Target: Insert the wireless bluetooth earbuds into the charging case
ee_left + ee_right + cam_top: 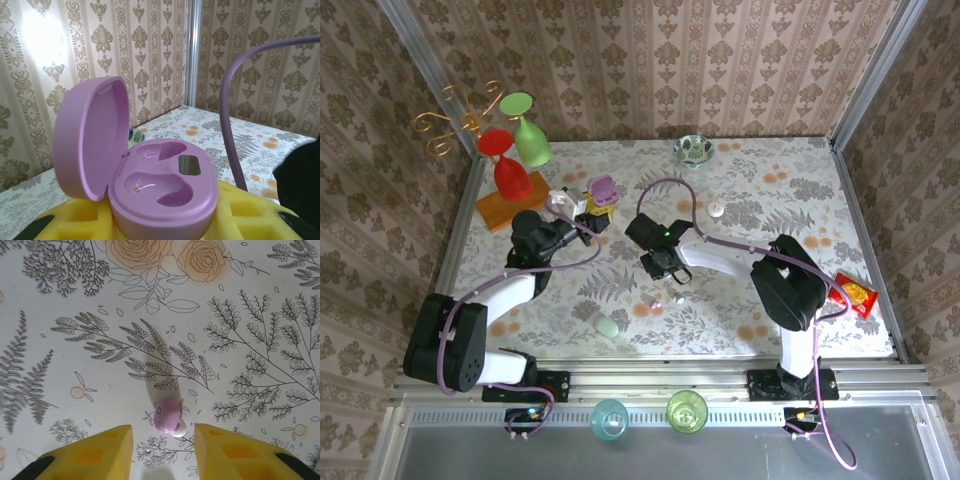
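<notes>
The lilac charging case [165, 187] stands open, its lid [92, 135] tipped back to the left and both wells empty. My left gripper [165, 227] is shut on it, with yellow fingers [252, 215] on either side. From above, the case [603, 189] sits raised at the left gripper [588, 213]. A lilac earbud [168, 415] with a whitish tip lies on the tablecloth just ahead of my right gripper [163, 452], which is open and apart from it. In the top view two tiny earbuds [655, 300] [679, 297] lie just below the right gripper [665, 270].
A pale green pebble case [607, 325] lies near the front. A small white object [717, 209] sits mid-table and a patterned bowl [693, 150] at the back. Red and green glasses [520, 150] hang at the back left. A snack packet [856, 294] lies at the right edge.
</notes>
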You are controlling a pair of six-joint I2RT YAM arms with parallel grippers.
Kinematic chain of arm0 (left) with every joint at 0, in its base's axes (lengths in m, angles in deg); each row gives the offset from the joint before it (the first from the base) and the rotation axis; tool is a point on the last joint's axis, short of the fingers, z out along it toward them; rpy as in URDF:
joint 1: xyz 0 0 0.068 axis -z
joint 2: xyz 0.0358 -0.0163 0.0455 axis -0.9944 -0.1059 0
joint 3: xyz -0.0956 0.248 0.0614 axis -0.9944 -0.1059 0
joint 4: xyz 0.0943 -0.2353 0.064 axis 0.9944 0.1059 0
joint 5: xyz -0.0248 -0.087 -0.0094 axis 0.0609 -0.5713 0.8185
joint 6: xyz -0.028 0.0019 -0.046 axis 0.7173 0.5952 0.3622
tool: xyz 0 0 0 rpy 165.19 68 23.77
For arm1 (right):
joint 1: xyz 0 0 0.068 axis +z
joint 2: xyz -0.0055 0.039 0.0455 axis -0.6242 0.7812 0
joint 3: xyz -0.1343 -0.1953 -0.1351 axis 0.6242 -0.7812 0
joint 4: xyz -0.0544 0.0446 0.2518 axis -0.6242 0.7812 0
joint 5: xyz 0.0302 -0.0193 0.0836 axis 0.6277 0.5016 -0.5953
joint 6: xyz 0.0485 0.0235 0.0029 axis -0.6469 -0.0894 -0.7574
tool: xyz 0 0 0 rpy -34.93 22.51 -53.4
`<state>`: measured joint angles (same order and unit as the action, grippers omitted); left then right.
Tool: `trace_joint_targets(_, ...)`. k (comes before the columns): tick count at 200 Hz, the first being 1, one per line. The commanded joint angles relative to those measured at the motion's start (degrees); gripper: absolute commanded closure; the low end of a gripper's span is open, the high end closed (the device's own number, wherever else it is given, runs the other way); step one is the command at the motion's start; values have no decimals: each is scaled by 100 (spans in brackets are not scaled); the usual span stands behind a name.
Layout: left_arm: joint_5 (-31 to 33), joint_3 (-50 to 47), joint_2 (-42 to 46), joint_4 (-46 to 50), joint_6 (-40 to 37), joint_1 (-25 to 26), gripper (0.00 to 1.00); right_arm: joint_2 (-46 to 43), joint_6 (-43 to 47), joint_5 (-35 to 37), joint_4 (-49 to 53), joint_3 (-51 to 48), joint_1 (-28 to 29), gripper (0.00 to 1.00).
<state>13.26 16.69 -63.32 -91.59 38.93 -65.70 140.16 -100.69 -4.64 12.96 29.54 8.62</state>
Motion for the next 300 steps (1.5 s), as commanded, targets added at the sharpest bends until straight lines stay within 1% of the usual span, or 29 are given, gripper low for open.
trace_joint_targets(1, 40, -38, 184, -3, -172, -85, 81, 214, -207, 856, 587, 339, 177, 63)
trace_joint_targets(25, 42, -53, 233, 73, -249, -125, 81, 397, -232, 1041, 780, 470, 290, 64)
trace_joint_targets(28, 199, -57, 245, 83, -264, -130, 81, 412, -229, 1081, 792, 488, 308, 64)
trace_joint_targets(36, 286, -62, 280, 149, -294, -134, 81, 494, -220, 1201, 875, 563, 366, 64)
trace_joint_targets(67, 418, -42, 404, 493, -485, -134, 81, 741, -215, 1436, 1094, 803, 510, 65)
trace_joint_targets(136, 449, -44, 452, 572, -543, -178, 81, 1067, -177, 1467, 1208, 1025, 619, 67)
trace_joint_targets(300, 407, -66, 442, 497, -507, -214, 81, 1507, -78, 1501, 1284, 1171, 624, 73)
